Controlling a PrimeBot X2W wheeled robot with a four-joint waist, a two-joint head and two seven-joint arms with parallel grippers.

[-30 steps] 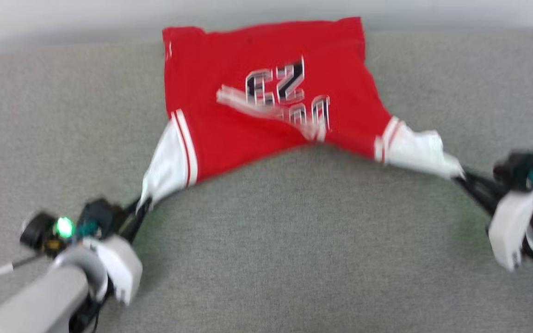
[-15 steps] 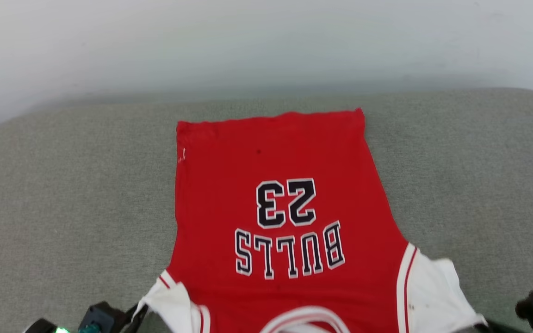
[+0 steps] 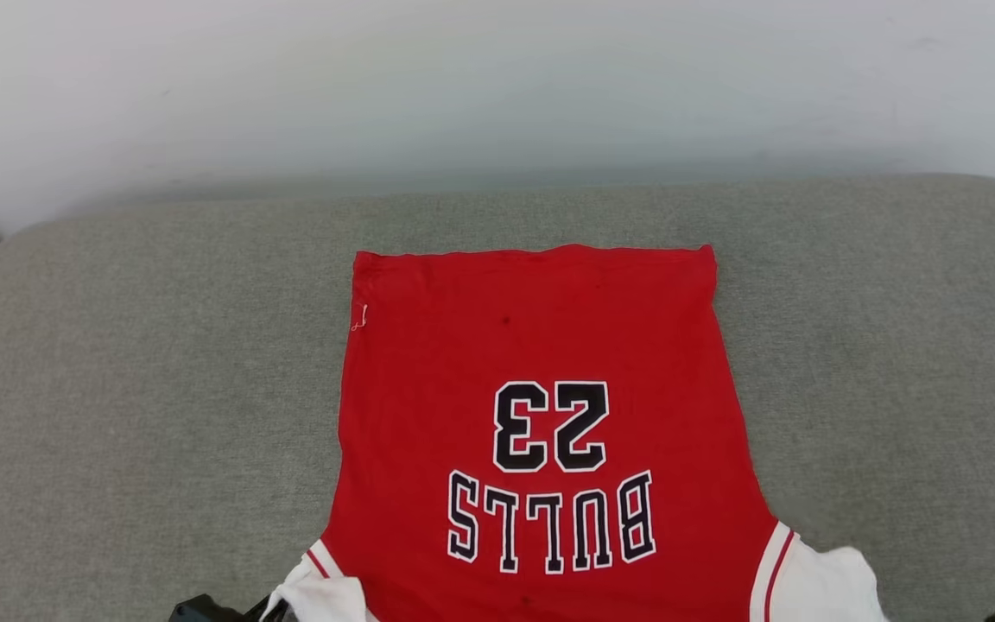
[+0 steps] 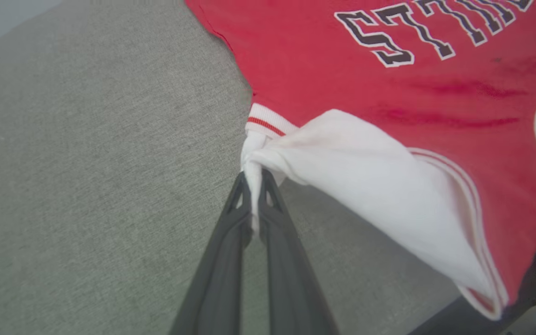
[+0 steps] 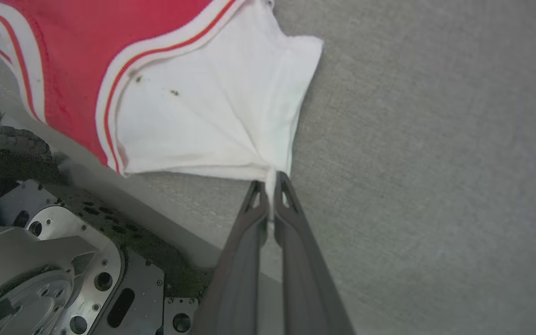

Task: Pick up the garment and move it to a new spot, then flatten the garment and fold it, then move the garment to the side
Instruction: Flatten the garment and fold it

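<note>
We've got a broad grey-green upholstered surface (image 3: pixel 126 406) with rounded far corners. Flat on it lies the garment (image 3: pixel 541 337), print side up and lettering upside down to us, hem at the far end, white sleeves nearest us.

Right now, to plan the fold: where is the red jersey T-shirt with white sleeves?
Head view: the red jersey T-shirt lies spread at lower centre on the grey fabric cushion, sleeves pinched by left fingers and right fingers.
</note>
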